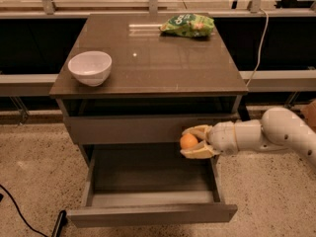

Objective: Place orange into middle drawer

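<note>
The orange (188, 141) is small and round. My gripper (194, 142) is shut on it, cream fingers above and below the fruit. The arm reaches in from the right. The gripper holds the orange in front of the closed upper drawer front, just above the right rear of the open middle drawer (148, 174). That drawer is pulled out wide, with a flat grey floor and nothing in it.
A white bowl (90, 67) sits on the left of the cabinet top (153, 58). A green snack bag (188, 24) lies at the back right. A black cable runs on the speckled floor at lower left. A rail runs behind the cabinet.
</note>
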Robot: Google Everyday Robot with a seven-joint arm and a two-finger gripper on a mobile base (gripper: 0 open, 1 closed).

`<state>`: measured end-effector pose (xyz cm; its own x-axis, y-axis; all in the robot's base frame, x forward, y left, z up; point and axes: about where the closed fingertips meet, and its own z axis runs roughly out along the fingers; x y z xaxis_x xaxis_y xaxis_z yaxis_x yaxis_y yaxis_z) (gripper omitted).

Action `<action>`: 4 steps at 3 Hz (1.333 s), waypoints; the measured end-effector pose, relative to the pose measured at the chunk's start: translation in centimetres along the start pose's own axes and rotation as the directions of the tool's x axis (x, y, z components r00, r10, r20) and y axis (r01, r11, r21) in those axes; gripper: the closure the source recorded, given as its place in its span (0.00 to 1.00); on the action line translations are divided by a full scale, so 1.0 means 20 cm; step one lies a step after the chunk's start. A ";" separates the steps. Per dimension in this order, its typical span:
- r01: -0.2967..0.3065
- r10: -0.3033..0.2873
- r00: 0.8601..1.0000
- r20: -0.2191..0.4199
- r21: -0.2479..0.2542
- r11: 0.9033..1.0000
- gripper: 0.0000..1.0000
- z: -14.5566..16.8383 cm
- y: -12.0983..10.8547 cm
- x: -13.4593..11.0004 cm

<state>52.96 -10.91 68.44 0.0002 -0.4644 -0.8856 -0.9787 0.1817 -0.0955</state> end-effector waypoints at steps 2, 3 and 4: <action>-0.014 0.013 0.999 -0.041 -0.020 1.000 1.00 0.08 0.03 0.28; -0.011 0.011 1.000 -0.017 0.001 1.000 1.00 0.14 0.04 0.37; 0.004 -0.003 1.000 -0.011 0.032 0.999 1.00 0.22 0.06 0.54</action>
<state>52.77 -11.93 56.69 0.0012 -0.4745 -0.8802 -0.9715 0.2080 -0.1135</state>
